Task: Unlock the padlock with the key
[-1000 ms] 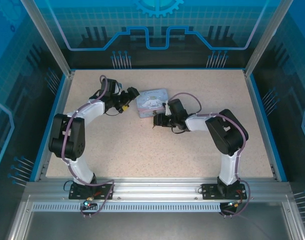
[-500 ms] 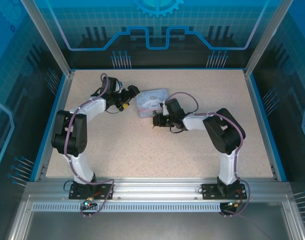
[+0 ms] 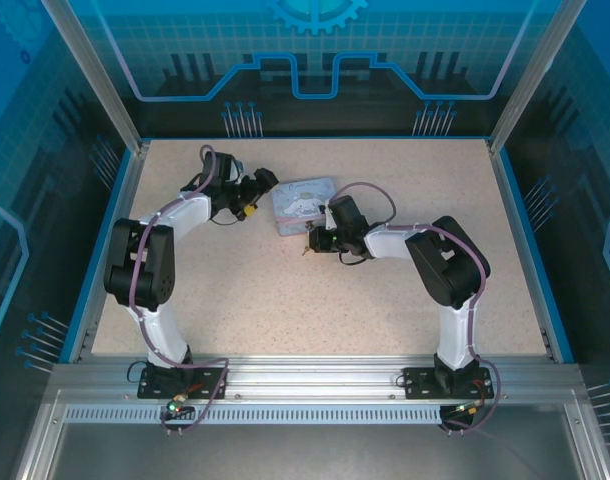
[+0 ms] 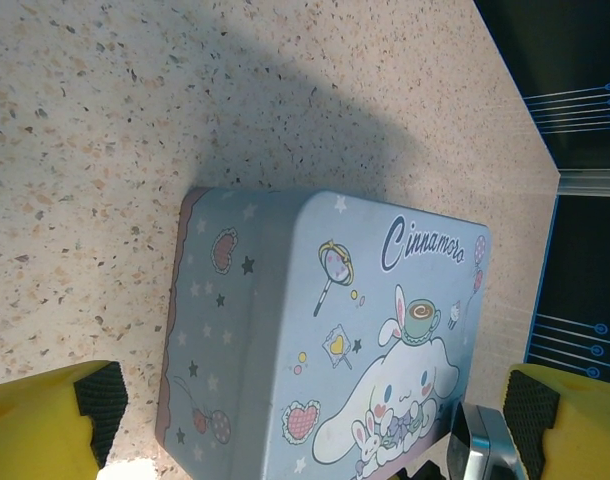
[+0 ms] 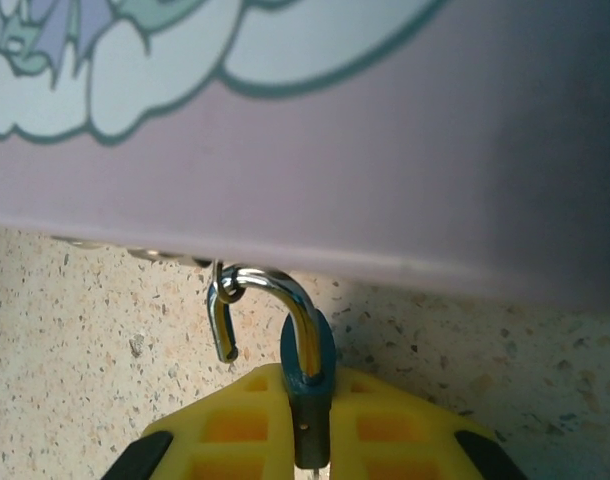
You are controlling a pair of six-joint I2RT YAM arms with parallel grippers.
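The padlock (image 5: 311,395) has a dark teal body and a shiny shackle. The shackle's free end stands out of the body, and its loop hooks a small ring under the edge of the pale blue cartoon tin (image 4: 325,330). My right gripper (image 5: 312,425) is shut on the padlock's body, right at the tin's near side (image 3: 303,200). From above, that right gripper (image 3: 313,240) sits just below the tin. My left gripper (image 4: 315,405) is open, its yellow fingers (image 4: 45,420) spread wide by the tin's left end without touching it. The key is hidden.
The tin lies on the speckled tabletop (image 3: 285,300) near the back middle. Blue walls and a metal frame (image 3: 125,200) fence the table. Both arms crowd round the tin; the near half of the table holds nothing but the arms' bases.
My right gripper has closed onto the padlock and stayed about where it was. The left gripper has shifted a little toward the tin's left end and stays open.
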